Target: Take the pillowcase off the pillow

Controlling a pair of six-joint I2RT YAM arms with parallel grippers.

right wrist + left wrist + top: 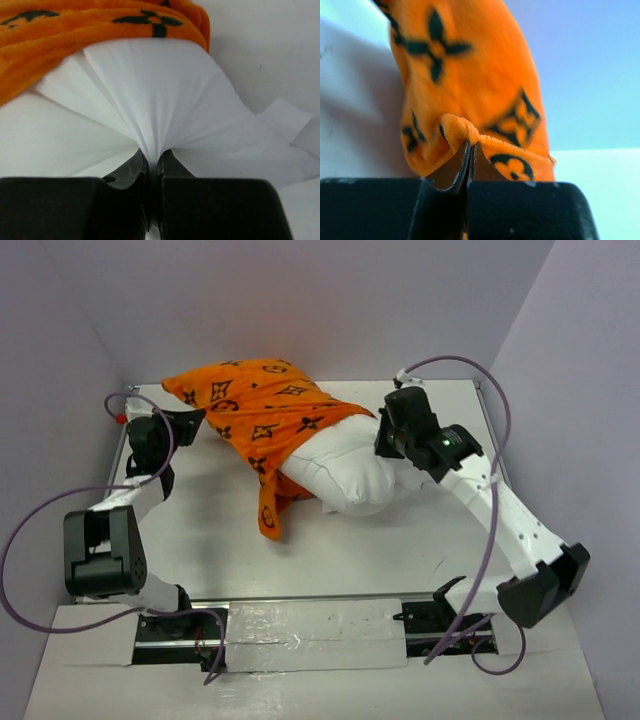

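The orange pillowcase (260,405) with dark brown motifs is held up above the table and covers the left part of the white pillow (345,465), whose right part sticks out bare. My left gripper (185,420) is shut on the pillowcase's left corner; in the left wrist view a fold of the pillowcase (470,90) is pinched at the left gripper (470,150). My right gripper (385,445) is shut on the pillow's right end. In the right wrist view the pillow (155,95) bunches into the right gripper (154,159), the pillowcase (90,25) behind it.
The white table (200,530) is walled by purple panels (40,380) at the left, back and right. A white tag (285,117) lies beside the pillow. Purple cables (60,500) loop round both arms.
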